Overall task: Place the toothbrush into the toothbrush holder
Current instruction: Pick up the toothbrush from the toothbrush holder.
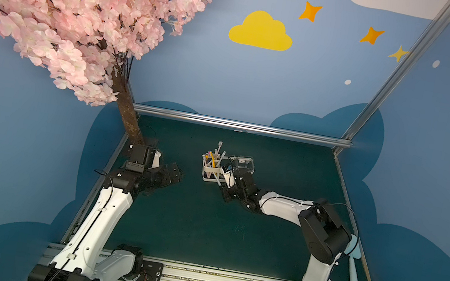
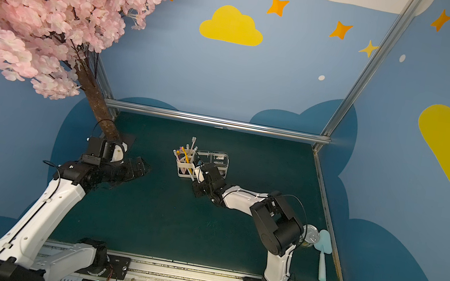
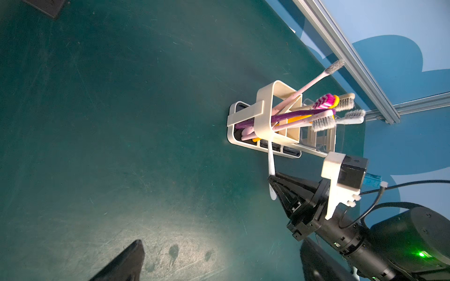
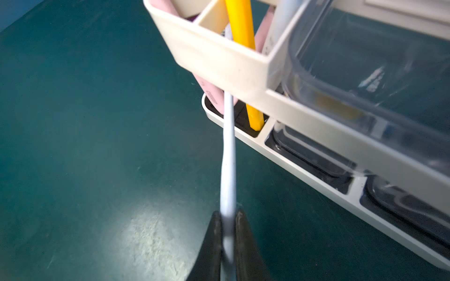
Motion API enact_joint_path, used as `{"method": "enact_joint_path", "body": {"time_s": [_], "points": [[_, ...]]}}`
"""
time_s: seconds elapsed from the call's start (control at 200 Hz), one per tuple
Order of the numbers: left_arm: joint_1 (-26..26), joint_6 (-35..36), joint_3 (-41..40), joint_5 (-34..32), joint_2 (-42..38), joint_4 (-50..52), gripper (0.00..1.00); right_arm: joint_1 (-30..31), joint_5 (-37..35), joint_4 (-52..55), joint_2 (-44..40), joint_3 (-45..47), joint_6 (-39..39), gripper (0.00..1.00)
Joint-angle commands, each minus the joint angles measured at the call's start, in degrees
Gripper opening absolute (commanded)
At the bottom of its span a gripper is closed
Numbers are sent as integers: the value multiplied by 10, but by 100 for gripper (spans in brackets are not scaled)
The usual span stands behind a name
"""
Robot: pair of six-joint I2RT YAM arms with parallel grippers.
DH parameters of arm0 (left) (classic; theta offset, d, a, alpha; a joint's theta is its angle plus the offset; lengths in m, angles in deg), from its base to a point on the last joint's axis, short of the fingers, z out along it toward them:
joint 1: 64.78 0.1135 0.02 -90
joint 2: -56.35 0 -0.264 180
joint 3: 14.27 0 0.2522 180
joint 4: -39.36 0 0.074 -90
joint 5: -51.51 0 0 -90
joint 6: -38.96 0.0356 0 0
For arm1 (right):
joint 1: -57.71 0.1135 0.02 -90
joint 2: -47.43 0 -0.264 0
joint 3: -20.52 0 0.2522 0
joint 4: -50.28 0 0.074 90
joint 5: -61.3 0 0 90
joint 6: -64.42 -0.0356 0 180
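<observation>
Fingers (image 4: 212,243) on toothbrush (image 4: 229,158), upper end behind holder (image 4: 219,60)

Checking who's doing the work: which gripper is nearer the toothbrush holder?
Right. The right gripper, shut on a white toothbrush, sits beside the toothbrush holder, brush reaching into its frame. The left gripper hangs open, well apart.
</observation>
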Motion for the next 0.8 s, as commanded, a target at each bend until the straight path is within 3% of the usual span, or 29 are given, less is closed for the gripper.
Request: {"method": "enact_joint_path", "body": {"time_s": [0.0, 0.556, 0.796], "points": [[3, 3, -3, 2, -1, 0, 100, 7, 1, 30, -19, 17, -7, 0], [2, 3, -2, -5, 6, 1, 100, 18, -8, 35, -90, 96, -20, 0], [-7, -17, -2, 6, 14, -2, 100, 32, 69, 2, -198, 176, -15, 0]]}}
